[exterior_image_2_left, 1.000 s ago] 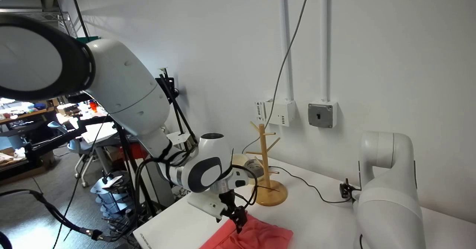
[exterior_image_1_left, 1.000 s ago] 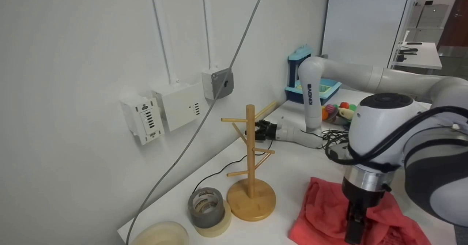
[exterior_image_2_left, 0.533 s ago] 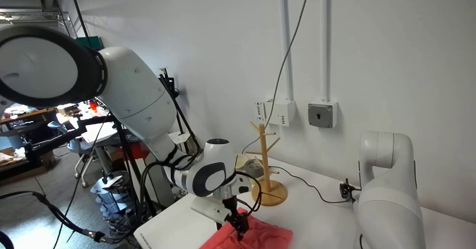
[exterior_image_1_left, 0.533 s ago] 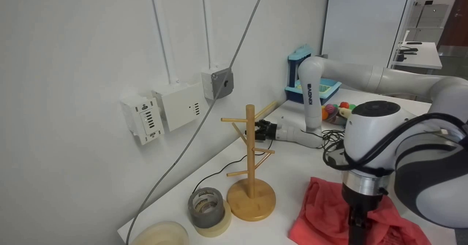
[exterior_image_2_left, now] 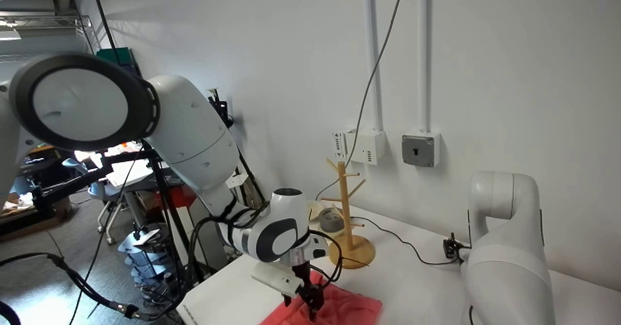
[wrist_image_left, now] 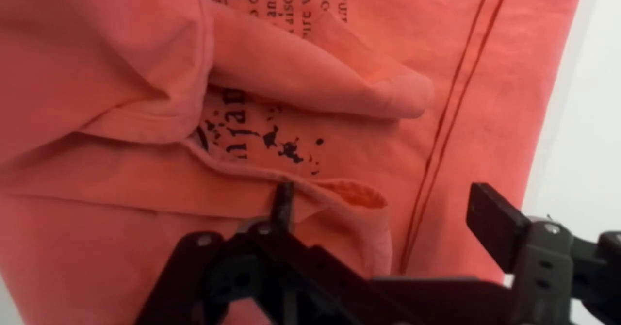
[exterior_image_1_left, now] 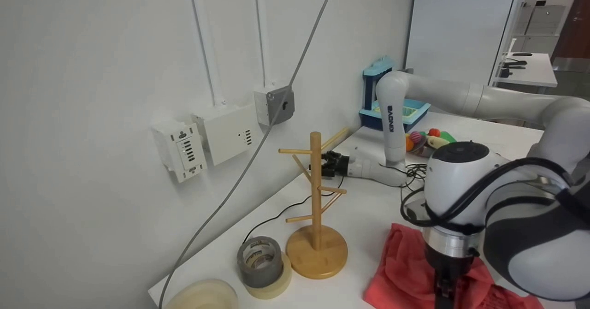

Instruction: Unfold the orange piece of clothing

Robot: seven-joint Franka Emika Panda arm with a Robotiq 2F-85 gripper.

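The arm [exterior_image_2_left: 196,133] has descended, empty end effector [wrist_image_left: 385,206] pointing down, fingers [wrist_image_left: 497,225] spread wide over the orange clothing [wrist_image_left: 310,85].

The bottom edge crops the orange clothing [exterior_image_2_left: 344,308] in both exterior views. Its folds [wrist_image_left: 310,80] hide some black lettering [wrist_image_left: 235,114]. Whether the fingers [wrist_image_left: 496,225] touch the clothing cannot be told.

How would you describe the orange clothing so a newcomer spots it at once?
On the white table by the wall, find the wooden peg stand. The orange clothing lies near it, beneath the gripper. Unlike the stand, it is wrinkled red-orange cloth, with black print showing in the wrist view.
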